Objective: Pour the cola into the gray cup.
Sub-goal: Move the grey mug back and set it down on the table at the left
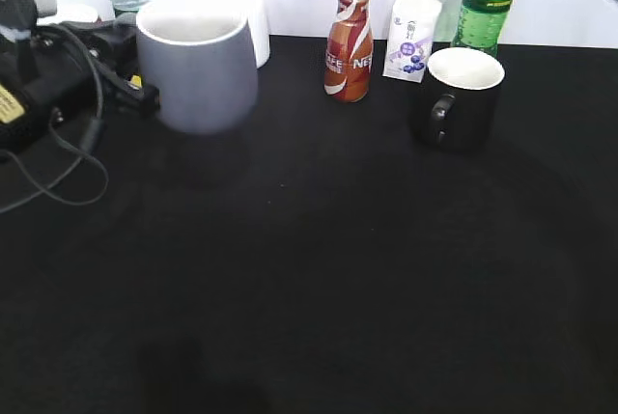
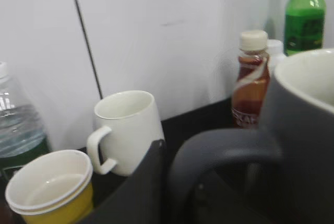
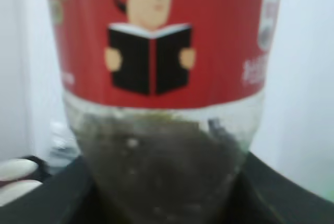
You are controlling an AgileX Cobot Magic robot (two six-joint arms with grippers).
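Gripping the gray cup (image 1: 198, 67) by its handle (image 2: 224, 156), the left gripper (image 1: 121, 76) holds it at about ten o'clock on the black table (image 1: 319, 279); the cup seems lifted clear of the surface, mouth upright, presumably to be set down after the pour, away from the clutter behind. In the left wrist view a dark finger (image 2: 138, 187) presses against the handle loop, with the pale interior at three o'clock. The right gripper's own jaws are visible on both sides of the bottle, and the cola bottle (image 3: 159, 78) fills its wrist view (red label with a reading figure above, dark liquid below), which suggests it is carrying the bottle. Farther out stand a white mug (image 2: 128, 130), stacked paper cups (image 2: 49, 185), a water bottle (image 2: 15, 125), a coffee bottle (image 1: 350, 42), a small white bottle (image 1: 413, 33), a green soda bottle (image 1: 488, 4) and a black mug (image 1: 459, 96) at two o'clock. Pouring is already over; the cup looks empty.
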